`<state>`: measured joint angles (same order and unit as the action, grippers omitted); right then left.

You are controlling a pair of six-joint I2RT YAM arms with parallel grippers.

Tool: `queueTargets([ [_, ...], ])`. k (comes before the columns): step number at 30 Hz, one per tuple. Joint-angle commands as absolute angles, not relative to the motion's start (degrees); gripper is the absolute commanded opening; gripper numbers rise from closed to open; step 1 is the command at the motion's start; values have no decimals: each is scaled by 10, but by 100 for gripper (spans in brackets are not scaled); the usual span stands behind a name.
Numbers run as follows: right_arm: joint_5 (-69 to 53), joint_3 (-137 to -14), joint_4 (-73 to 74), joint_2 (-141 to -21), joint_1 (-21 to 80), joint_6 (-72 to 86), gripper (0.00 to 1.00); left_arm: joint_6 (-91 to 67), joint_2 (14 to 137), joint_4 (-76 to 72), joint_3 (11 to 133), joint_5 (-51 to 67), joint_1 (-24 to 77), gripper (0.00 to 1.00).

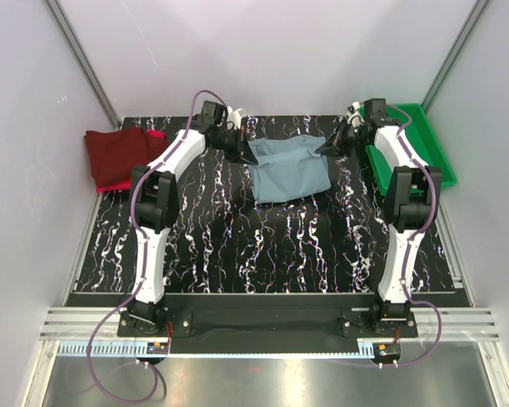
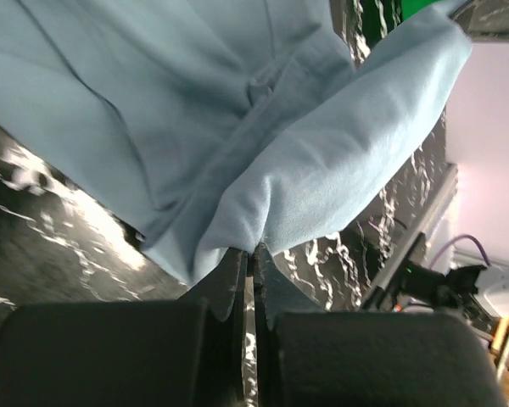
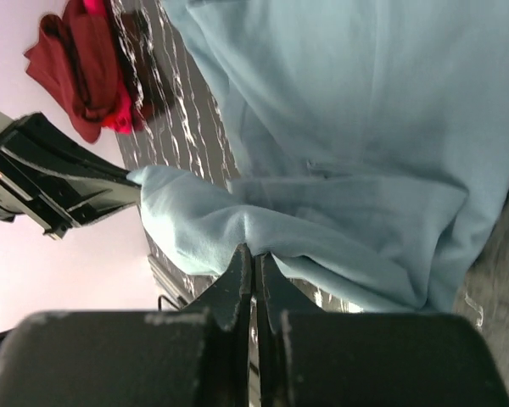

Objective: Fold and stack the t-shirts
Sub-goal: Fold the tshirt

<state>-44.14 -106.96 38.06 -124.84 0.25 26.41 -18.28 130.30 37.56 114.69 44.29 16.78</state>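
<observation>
A dusty grey-blue t-shirt (image 1: 287, 170) lies partly folded at the back middle of the table, its far edge lifted. My left gripper (image 1: 248, 155) is shut on the shirt's far left corner (image 2: 256, 246). My right gripper (image 1: 324, 149) is shut on the far right corner (image 3: 254, 250). Both pinches are at the fingertips, with cloth (image 2: 237, 110) draping away from them. A dark maroon t-shirt (image 1: 119, 154) sits folded at the back left, on top of a bright red one (image 1: 155, 134) that peeks out beneath it. In the right wrist view, the maroon and red stack (image 3: 89, 64) lies far off.
A green plastic tray (image 1: 416, 140) stands at the back right, beside my right arm. The table (image 1: 263, 246) is black with white marbling, walled by pale panels on three sides.
</observation>
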Motion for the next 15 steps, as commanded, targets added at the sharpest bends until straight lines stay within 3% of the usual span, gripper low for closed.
queueTargets([
  [1, -456, -1156, 345, -1272, 4, 277, 0, -163, 1308, 338, 1214, 427, 158, 0],
  [9, -453, -1262, 303, -1379, 4, 288, 0, -132, 1360, 282, 1313, 336, 153, 4],
  [14, -425, -1358, 291, -1466, 4, 280, 0, -77, 1425, 247, 1339, 258, 158, 32],
  [15, -421, -1370, 287, -1491, 4, 277, 4, -69, 1433, 243, 1352, 240, 161, 38],
])
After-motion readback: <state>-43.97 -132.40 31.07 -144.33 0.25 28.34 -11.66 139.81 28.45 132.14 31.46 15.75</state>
